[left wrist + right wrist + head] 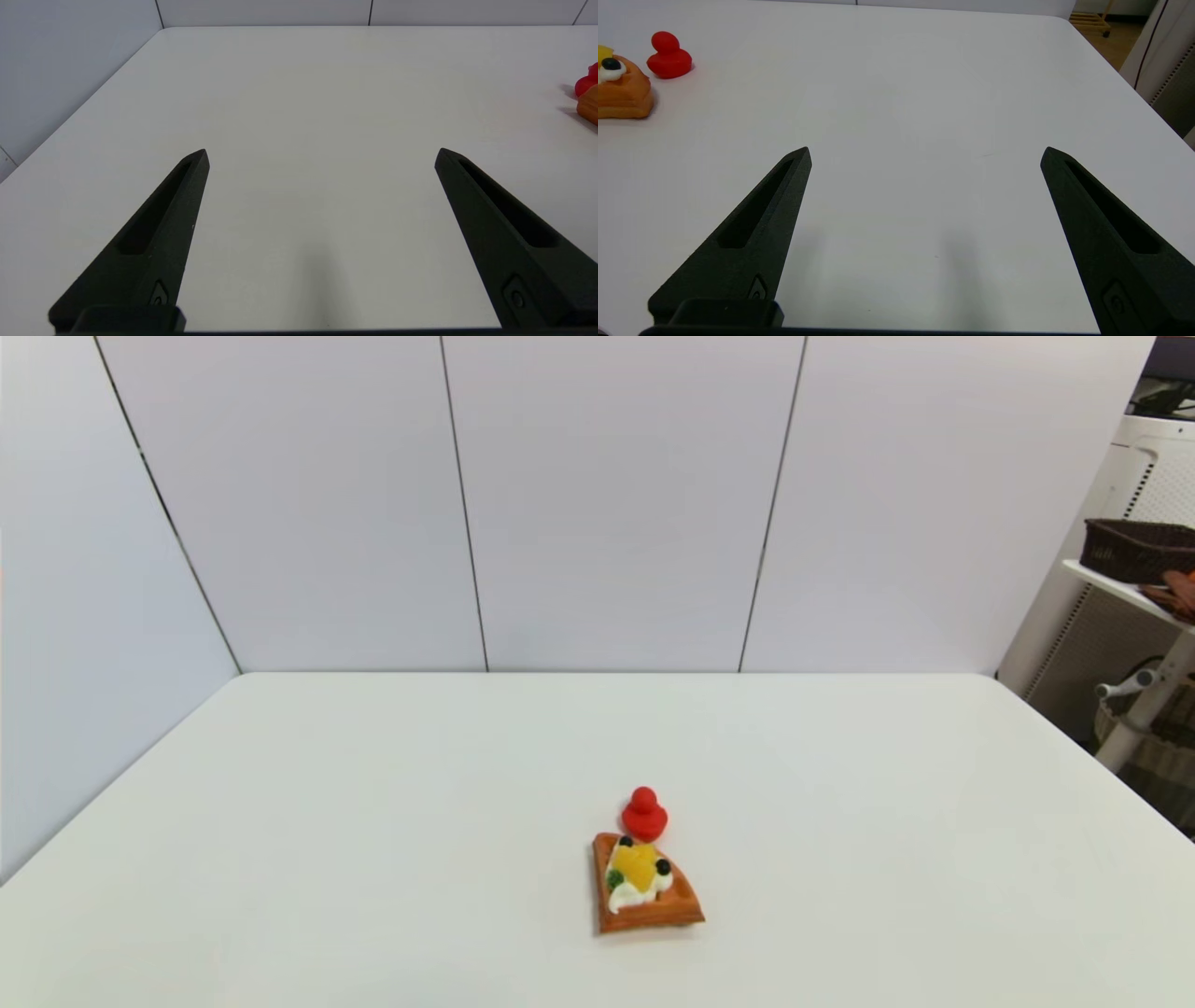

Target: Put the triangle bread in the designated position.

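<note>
The triangle bread [647, 889] is an orange-brown waffle wedge with white cream, yellow fruit and dark berries, lying flat on the white table [373, 821] near its front middle. Its edge also shows in the left wrist view [589, 105] and in the right wrist view [621, 91]. The designated position has no mark that I can see. My left gripper [321, 154] hangs open over bare tabletop, well away from the bread. My right gripper [927, 151] is open too, over bare table on the bread's other side. Neither arm shows in the head view.
A small red duck figure [644, 815] stands just behind the bread, nearly touching it; it shows in the right wrist view [669, 56] too. White wall panels [597, 504] close the back and left. A shelf with a dark basket [1137, 549] stands off the table's right.
</note>
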Controlling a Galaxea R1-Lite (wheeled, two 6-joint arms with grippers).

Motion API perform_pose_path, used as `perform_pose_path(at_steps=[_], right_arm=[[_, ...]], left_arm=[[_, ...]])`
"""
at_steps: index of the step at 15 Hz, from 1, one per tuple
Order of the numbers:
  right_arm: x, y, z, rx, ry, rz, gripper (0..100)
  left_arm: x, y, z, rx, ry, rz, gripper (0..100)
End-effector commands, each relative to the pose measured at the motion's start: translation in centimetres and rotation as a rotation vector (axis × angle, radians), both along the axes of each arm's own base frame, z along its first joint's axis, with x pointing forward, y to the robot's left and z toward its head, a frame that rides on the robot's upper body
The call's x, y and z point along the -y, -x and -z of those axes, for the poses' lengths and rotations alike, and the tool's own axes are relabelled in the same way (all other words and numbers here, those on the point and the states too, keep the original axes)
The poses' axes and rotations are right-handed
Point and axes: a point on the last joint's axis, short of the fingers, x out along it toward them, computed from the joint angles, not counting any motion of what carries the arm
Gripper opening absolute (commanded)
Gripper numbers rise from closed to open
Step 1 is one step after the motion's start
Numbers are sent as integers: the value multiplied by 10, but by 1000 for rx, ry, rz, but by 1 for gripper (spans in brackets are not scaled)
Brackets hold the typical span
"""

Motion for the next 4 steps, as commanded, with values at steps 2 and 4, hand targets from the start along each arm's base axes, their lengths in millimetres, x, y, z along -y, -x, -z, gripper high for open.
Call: perform_pose_path(at_steps=[2,4], right_arm=[[0,0,0,1,-14,6,100],[0,0,0,1,-12,6,100]], left_arm=[[0,0,0,0,0,0,100],[0,0,0,0,0,0,100]])
